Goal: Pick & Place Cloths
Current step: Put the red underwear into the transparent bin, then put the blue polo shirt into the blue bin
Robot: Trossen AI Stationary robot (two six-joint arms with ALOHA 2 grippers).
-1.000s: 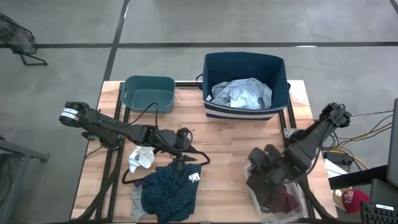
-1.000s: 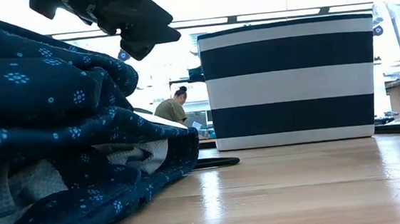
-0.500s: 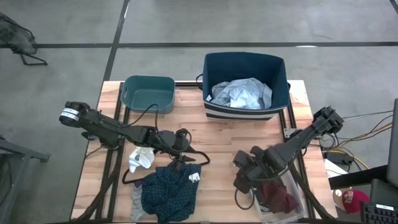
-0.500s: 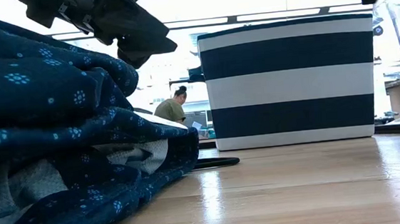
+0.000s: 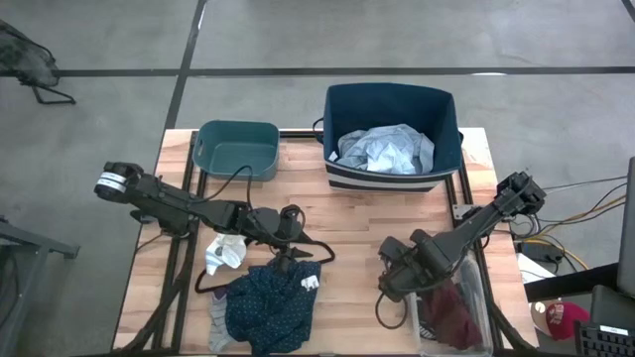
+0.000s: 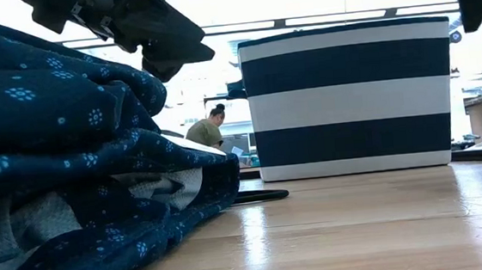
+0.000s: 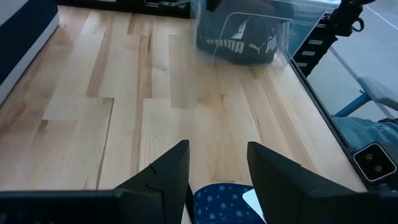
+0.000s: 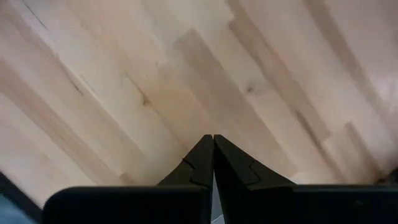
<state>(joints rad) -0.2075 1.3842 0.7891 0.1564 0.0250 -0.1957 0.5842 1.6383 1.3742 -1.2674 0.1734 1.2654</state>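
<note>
The navy patterned top (image 5: 266,305) lies bunched on the wood near the table's near edge and fills the left of the low view (image 6: 62,166). A white sock (image 5: 224,251) lies beside it. My left gripper (image 5: 289,256) hovers open just above the top's far edge (image 7: 221,199), touching nothing. My right gripper (image 5: 390,282) is shut over bare wood (image 8: 213,146), left of the clear box (image 5: 474,297) that holds the maroon piece (image 5: 451,312) and a black piece (image 7: 242,37). The pale grey-blue shirt (image 5: 387,149) lies in the striped basket (image 5: 342,99).
A thin black hanger (image 5: 319,253) lies at the navy top's far side. A teal tub (image 5: 236,149) stands at the far left and the striped basket (image 6: 350,100) at the far edge. Bare wood spans the table's middle. A person (image 6: 210,129) sits in the room beyond.
My right gripper has come down, and now hangs over bare wood. The clear box's wall has left the right edge of the low view.
</note>
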